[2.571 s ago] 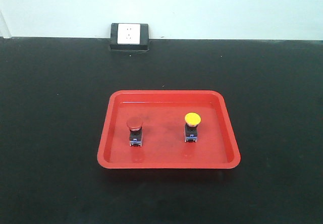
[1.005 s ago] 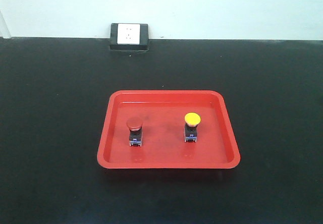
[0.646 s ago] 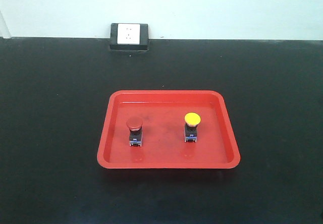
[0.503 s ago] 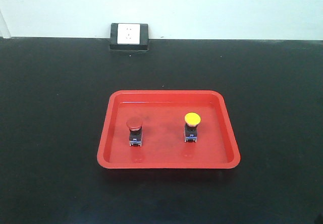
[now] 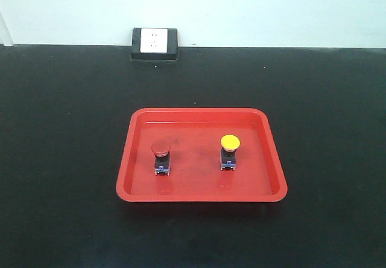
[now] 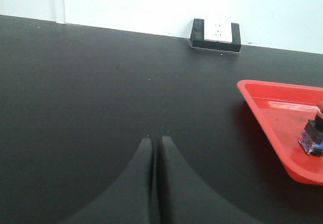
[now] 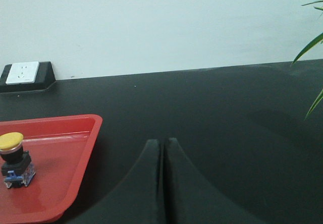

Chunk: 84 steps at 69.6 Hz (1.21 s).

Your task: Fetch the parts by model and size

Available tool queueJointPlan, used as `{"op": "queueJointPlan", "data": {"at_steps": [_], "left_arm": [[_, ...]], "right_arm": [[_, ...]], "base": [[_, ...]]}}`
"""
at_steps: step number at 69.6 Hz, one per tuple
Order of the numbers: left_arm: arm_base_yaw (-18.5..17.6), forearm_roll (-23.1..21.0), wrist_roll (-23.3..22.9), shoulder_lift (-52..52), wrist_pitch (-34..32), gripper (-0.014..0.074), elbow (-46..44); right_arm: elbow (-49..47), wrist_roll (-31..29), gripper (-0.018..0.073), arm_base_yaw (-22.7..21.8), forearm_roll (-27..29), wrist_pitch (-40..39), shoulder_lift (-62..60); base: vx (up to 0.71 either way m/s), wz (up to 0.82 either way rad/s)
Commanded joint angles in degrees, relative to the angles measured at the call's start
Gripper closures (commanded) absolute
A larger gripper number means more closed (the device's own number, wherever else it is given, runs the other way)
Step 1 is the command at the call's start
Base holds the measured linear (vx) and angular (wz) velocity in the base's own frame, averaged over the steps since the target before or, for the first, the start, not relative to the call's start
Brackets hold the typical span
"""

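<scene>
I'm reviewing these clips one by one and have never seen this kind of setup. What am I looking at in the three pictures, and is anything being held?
This is a two-armed robot at a black tabletop. The front view looks across the table; the other two come from cameras on each wrist, where the dark wedge shapes are the left gripper and right gripper, fingers pressed together and holding nothing. A red plastic tray holds two push-button switches, standing upright and apart: a red-capped one and a yellow-capped one. A white wall socket in a black frame sits at the table's far edge.
</scene>
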Motion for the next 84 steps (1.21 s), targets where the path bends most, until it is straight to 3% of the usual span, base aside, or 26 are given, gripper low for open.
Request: {"op": "queueJointPlan", "data": {"at_steps": [1, 84], "left_arm": [[0.2, -0.5, 0.0, -0.4, -4.3, 0.0594, -0.3], [0.2, -0.5, 0.0, -0.4, -4.3, 0.0594, -0.3]], "right_arm": [[0.4, -0.5, 0.0568, -0.2, -0.7, -3.8, -1.0], [0.4, -0.4, 0.0568, -0.2, -0.3, -3.8, -1.0]], "base": [[0.0, 0.0], [0.0, 0.0]]}}
